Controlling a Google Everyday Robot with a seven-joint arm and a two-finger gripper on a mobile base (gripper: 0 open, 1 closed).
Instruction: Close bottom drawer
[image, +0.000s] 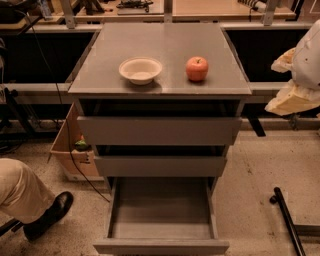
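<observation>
We see the bottom drawer (160, 212) at 6 o'clock, pulled well out from the grey cabinet (160, 45), its flat front at the lower edge of the view. The two drawers above it sit nearly shut. On the cabinet top a white bowl (140, 70) stands at 9 o'clock of a red apple (197, 68). The gripper (295, 97) hangs at 3 o'clock, well apart from the drawer. The gripper is open.

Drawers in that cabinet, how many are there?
3, stacked: the top drawer, the middle drawer below it, and the bottom drawer pulled far out. The end effector sits at the right edge.
</observation>
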